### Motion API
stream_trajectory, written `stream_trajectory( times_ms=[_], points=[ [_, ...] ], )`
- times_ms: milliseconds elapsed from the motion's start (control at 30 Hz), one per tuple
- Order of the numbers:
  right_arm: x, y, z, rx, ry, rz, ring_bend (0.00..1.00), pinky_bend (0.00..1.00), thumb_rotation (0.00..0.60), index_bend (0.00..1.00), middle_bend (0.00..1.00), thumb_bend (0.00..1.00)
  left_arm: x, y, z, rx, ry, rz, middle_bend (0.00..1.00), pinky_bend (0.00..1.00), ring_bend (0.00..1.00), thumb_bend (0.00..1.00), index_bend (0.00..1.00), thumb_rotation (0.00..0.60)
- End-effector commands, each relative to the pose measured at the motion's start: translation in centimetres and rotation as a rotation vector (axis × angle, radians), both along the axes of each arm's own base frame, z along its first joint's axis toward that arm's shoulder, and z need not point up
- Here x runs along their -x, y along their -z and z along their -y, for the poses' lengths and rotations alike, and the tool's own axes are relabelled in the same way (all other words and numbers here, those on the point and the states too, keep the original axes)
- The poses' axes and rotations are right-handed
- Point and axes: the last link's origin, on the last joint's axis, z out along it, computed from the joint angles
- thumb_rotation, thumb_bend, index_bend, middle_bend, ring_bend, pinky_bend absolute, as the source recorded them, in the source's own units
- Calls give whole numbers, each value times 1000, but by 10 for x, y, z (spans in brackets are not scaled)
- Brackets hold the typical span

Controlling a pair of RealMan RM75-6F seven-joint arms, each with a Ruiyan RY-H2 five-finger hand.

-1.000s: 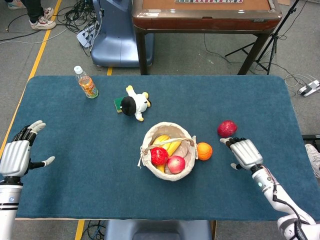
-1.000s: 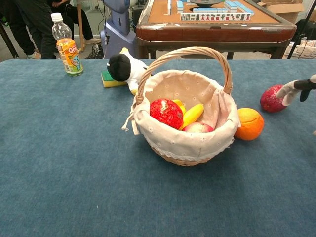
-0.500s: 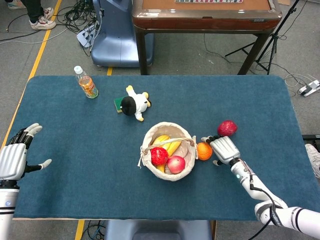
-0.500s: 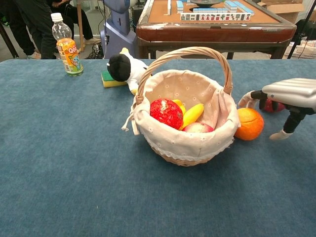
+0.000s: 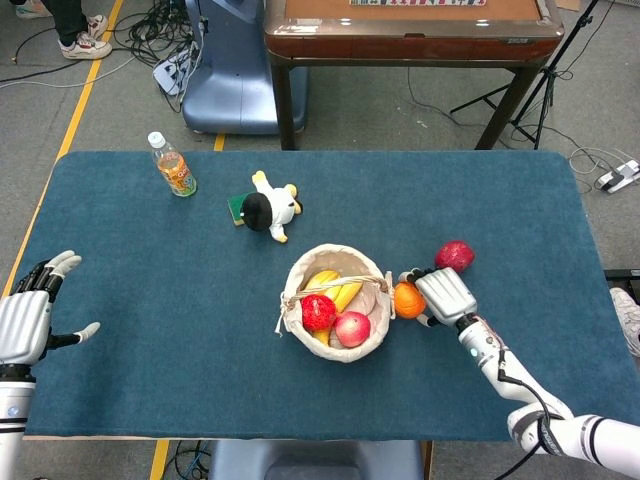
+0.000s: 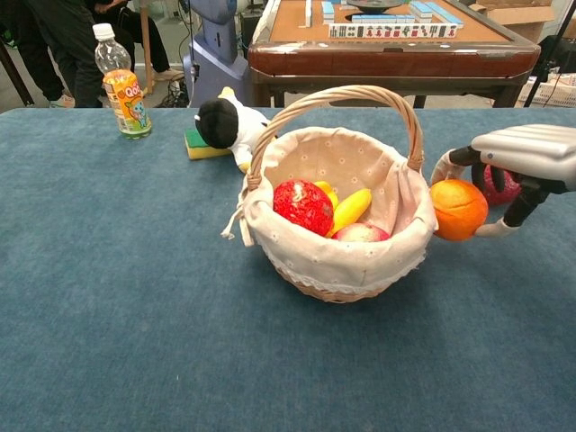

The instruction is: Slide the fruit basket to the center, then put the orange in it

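A wicker fruit basket (image 5: pixel 336 343) (image 6: pixel 335 270) with a cloth lining and an arched handle stands near the middle of the blue table, holding a red fruit, a banana and an apple. The orange (image 5: pixel 407 299) (image 6: pixel 458 209) is just off the cloth beside the basket's right rim, gripped by my right hand (image 5: pixel 444 295) (image 6: pixel 522 158) between thumb and fingers. My left hand (image 5: pixel 28 315) hovers at the table's left edge, fingers spread, holding nothing.
A dark red fruit (image 5: pixel 454 255) (image 6: pixel 500 185) lies just behind my right hand. A black and white plush toy (image 5: pixel 268 208) (image 6: pixel 225 122) on a green sponge and a drink bottle (image 5: pixel 173 166) (image 6: pixel 121 83) stand at the back left. A mahjong table (image 5: pixel 410 30) is beyond the far edge.
My right hand moved left from beside the red fruit to the orange, closed on it and lifted it slightly toward the basket rim. My left hand drifted a little toward the near edge.
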Motion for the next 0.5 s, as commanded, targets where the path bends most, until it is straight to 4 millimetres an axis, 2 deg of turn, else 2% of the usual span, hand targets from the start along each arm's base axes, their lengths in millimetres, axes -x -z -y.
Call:
stream_trajectory(
  times_ms=[33,300,500],
  points=[
    [-7,-20,-11,14,-33,54,414,473,600,445,447,345,0,-1,0,-2,1,0,128,179,109,111,189,600],
    [-23,-60,-37,12,-96,120,420,498,600,445,448,344,-2,0,2,0,3,4,128,179,109,110,190,600],
    [-26,-69,-41,20,-103,115,420,500,600,445,448,345,-4,0,2,1,10,7,128,179,109,110,190,600]
  ],
)
